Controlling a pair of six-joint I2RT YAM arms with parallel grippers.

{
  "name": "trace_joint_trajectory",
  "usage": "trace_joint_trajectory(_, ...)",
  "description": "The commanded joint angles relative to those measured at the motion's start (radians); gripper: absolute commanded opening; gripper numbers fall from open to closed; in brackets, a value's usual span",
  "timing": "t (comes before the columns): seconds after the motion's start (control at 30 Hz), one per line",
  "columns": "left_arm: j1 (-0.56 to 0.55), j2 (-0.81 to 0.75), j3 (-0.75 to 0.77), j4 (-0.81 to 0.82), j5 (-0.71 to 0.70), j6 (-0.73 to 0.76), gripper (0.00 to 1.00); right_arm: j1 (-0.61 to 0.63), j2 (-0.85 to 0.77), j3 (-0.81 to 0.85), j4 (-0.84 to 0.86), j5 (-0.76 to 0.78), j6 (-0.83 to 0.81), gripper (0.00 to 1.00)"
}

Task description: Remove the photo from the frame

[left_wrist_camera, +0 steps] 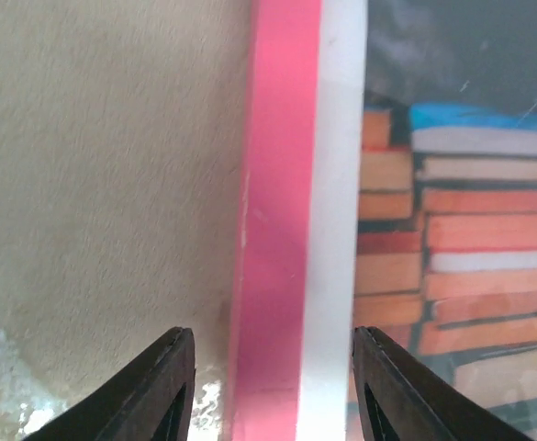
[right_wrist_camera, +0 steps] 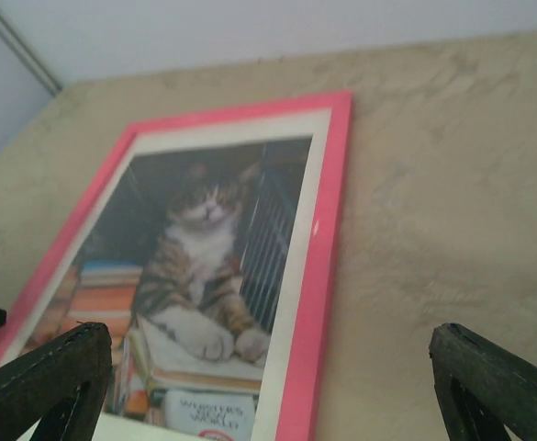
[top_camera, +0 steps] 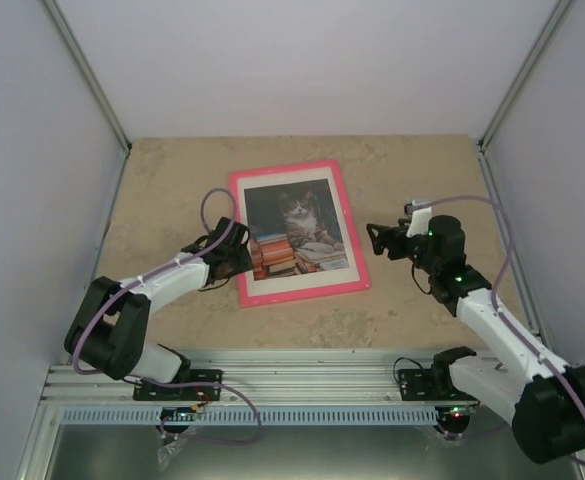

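Two white-and-black arms rise from a slotted aluminium mounting rail (top_camera: 302, 385) at the near edge of a beige, stone-patterned bench (top_camera: 422, 170). The left arm (top_camera: 162, 278) stretches far and to the right, with a purple cable (top_camera: 208, 205) looping above it. It brings the left tool (top_camera: 234, 255) down over the near left part of the frame (top_camera: 284, 168).

Seen from that wrist, the tool stands partly open, astride the frame's left side. One dark finger (left_wrist_camera: 169, 390) is over the bench just left of the pink edge, and the other is over the photo just inside its white border. A gap shows on each side of the pink strip, so nothing is gripped.

The right arm (top_camera: 492, 320) angles far and to the left. The right tool (top_camera: 377, 240) hangs wide open and empty just right of the frame's right side, apart from it, its fingers pointing towards the frame.

The bright-pink frame lies flat and face up in the middle of the bench, slightly turned, its long sides running near to far. The photo (top_camera: 297, 225) sits inside it within a white border. It shows a tabby-and-white cat resting on a stack of books.

Beyond the frame, the bench runs to plain white walls (top_camera: 302, 60) on the far side and both flanks.
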Motion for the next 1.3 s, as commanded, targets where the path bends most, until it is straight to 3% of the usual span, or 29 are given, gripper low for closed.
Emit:
trace_joint_trajectory(0.0, 0.003, -0.027, -0.061, 0.088, -0.01, -0.02, 0.5, 0.042, 0.108, 0.036, -0.001, -0.043, -0.02, 0.94)
trace_joint_trajectory(0.13, 0.004, -0.018, -0.103, 0.103, -0.019, -0.015, 0.49, 0.081, 0.225, 0.049, 0.009, -0.038, -0.027, 0.92)
trace_joint_trajectory(0.47, 0.003, 0.052, -0.103, 0.136, 0.062, 0.031, 0.34, 0.117, 0.45, 0.06, 0.084, -0.026, -0.009, 0.79)
trace_joint_trajectory(0.73, 0.004, 0.115, -0.026, 0.165, 0.064, 0.059, 0.25, 0.124, 0.523, 0.071, 0.109, 0.002, -0.015, 0.77)
trace_joint_trajectory(1.07, 0.003, 0.242, 0.107, 0.147, 0.042, 0.098, 0.24, 0.147, 0.487, 0.062, 0.112, 0.039, -0.044, 0.77)
trace_joint_trajectory(1.27, 0.003, 0.192, 0.077, 0.109, 0.016, 0.102, 0.33, 0.248, 0.452, 0.079, 0.086, 0.078, -0.098, 0.8)
